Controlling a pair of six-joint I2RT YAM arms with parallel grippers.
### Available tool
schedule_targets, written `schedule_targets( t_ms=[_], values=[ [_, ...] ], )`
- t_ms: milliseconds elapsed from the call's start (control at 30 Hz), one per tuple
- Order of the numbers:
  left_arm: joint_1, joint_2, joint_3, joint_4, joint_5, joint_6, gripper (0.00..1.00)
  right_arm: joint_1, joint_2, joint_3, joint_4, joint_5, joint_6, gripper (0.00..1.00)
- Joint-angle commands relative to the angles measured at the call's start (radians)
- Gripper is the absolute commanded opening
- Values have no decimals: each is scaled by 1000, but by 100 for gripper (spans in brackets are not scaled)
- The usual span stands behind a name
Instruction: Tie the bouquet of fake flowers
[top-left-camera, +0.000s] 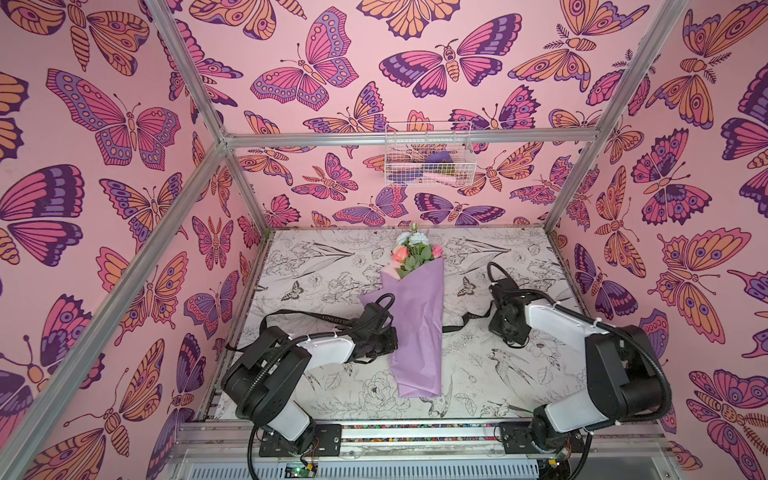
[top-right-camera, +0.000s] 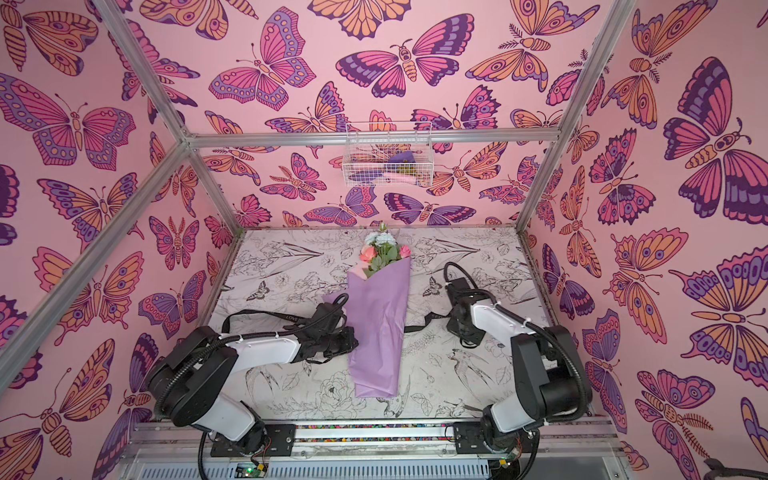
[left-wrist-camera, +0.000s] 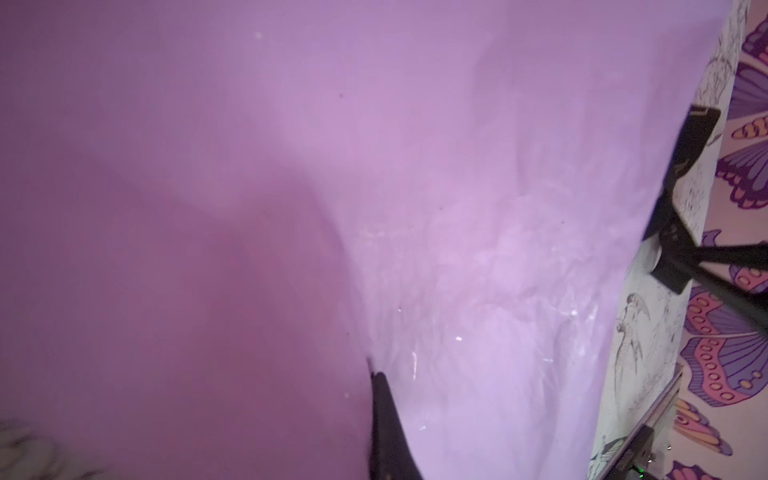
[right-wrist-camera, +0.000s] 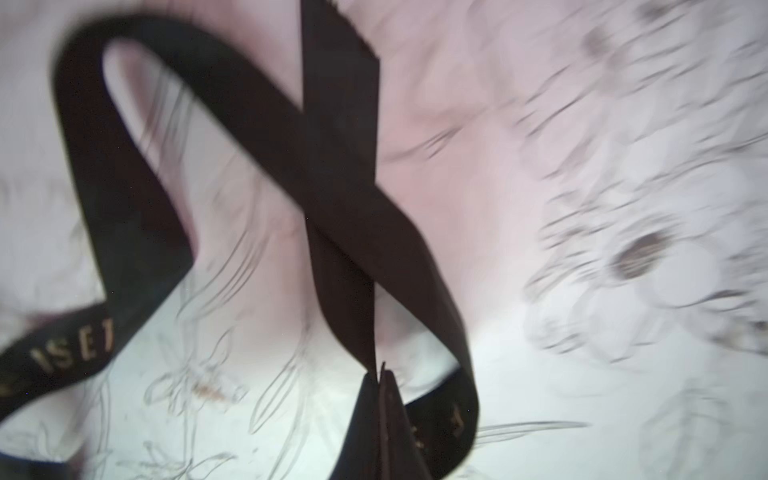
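The bouquet of fake flowers (top-left-camera: 415, 316) (top-right-camera: 378, 316) lies lengthwise at the table's middle in both top views, wrapped in lilac paper, with its pink and pale blooms (top-left-camera: 411, 249) at the far end. A black ribbon (top-left-camera: 316, 318) (top-right-camera: 286, 318) runs under it crosswise. My left gripper (top-left-camera: 392, 338) (left-wrist-camera: 376, 376) is shut, its tip buried in a fold of the paper (left-wrist-camera: 457, 166); whether anything is pinched is hidden. My right gripper (top-left-camera: 500, 328) (right-wrist-camera: 380, 372) is shut on the ribbon (right-wrist-camera: 266, 124), which loops and crosses itself just beyond the tips.
A white wire basket (top-left-camera: 428, 153) hangs on the back wall above the table. Aluminium frame posts stand at the corners, and butterfly-print walls close in three sides. The tabletop (top-left-camera: 332, 270) carries black-line flower drawings. A metal rail (top-left-camera: 415, 432) runs along the front edge.
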Motion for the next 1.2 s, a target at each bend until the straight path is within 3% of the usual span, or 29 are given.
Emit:
schedule_targets(
  t_ms=[0,133,200,267,300,367,500,767,967,1067,1167],
  values=[
    [-37,29,8,-21,-36,-44,3,-110,-57,48,-87,45,-126,0],
    [-71,27,18,-14,-67,-74,5,-228,-98,111,-136,74,-203,1],
    [-76,20,19,-12,-73,-81,10,-262,-116,135,-163,90,-214,11],
    [-76,4,15,-13,-87,-78,15,-270,-150,148,-182,103,-217,35],
    [-75,-3,13,-13,-92,-74,19,-268,-168,153,-188,101,-215,43],
    [-70,-27,11,-25,-102,-64,29,-268,-218,151,-194,63,-220,50],
    [-39,-79,7,-59,-109,-32,41,-246,-315,144,-200,-30,-242,53],
    [40,-111,16,-12,-41,56,40,24,-435,103,-186,-100,-184,54],
    [70,-64,30,38,-2,79,24,305,-401,55,-74,-118,-84,46],
    [83,-41,30,90,12,110,12,454,-332,50,-4,-114,-49,38],
    [96,-9,38,139,31,142,8,571,-238,72,54,-111,-35,32]
  ],
)
